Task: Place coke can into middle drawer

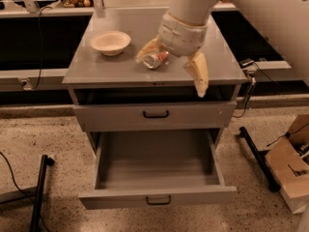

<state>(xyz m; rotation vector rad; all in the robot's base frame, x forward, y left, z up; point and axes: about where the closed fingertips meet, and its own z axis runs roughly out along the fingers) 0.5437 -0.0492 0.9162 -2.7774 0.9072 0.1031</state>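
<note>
The can (155, 60) is lying on its side on the worktop (111, 70), a little above the centre of the frame. One silver end is showing, and most of its body is hiding under the gripper (170, 75). The gripper is hanging over it from the upper right, and its fingers (198, 74) are standing wide apart. One is reaching down on the can's left, still well above it. The other is pointing down past the worktop's front edge, well apart from the can. Nothing is being gripped; the can is resting on the worktop, not lifted.

To the left, the bowl (110, 42) is sitting well apart from the can and is not in the way. Below the worktop's front edge the upper front (154, 114) is sitting shut. Beneath it, in the lower centre of the frame, the drawer (157, 197) is standing pulled fully out, with nothing showing inside.

So the task is looking early to midway. The drawer is already open and waiting, and the gripper is arriving at the can, but the grasp is not yet made. What is remaining, as I judge it, is closing on the can, lifting it clear of the worktop, carrying it forward and down past the upper front, and letting it go inside the drawer.
</note>
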